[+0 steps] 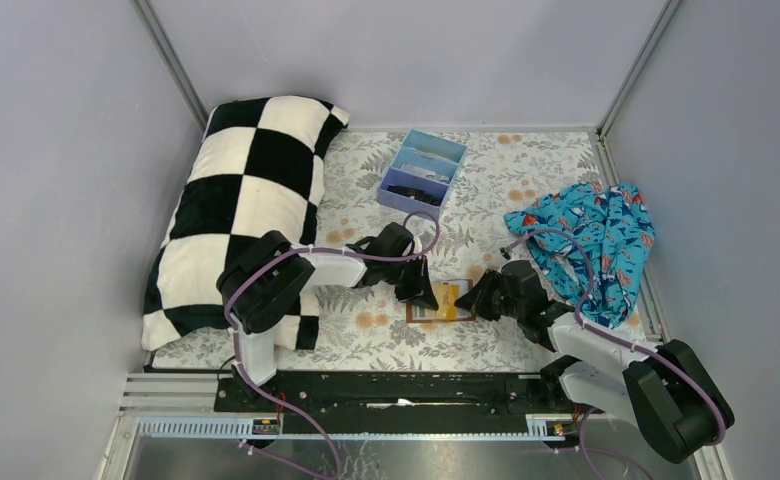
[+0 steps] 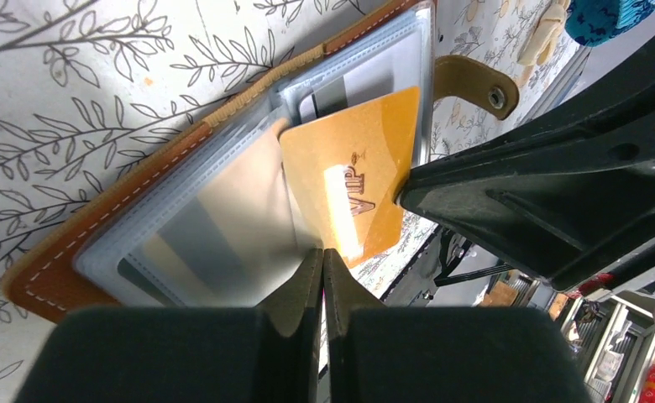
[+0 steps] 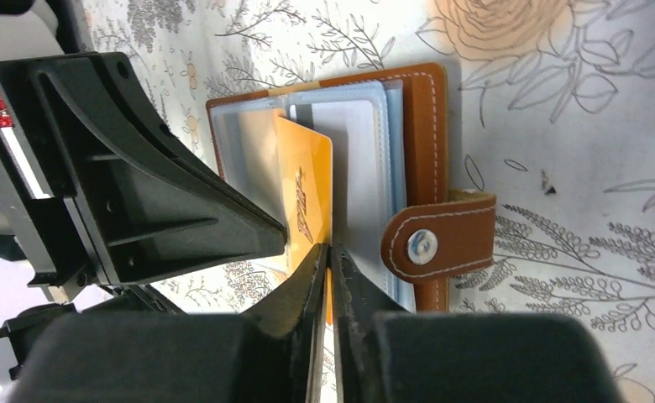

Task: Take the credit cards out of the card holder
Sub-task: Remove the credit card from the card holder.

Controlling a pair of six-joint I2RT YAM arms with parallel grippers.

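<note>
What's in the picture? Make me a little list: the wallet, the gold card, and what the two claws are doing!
card holder: lying open on the flowery table, between the two claws
gold card: sticking partway out of a clear sleeve
other cards: inside the clear sleeves
right claw: shut on the gold card's edge
left claw: shut, tip at the sleeve beside the gold card; what it pinches is unclear
blue tray: farther back, nothing touching it
</note>
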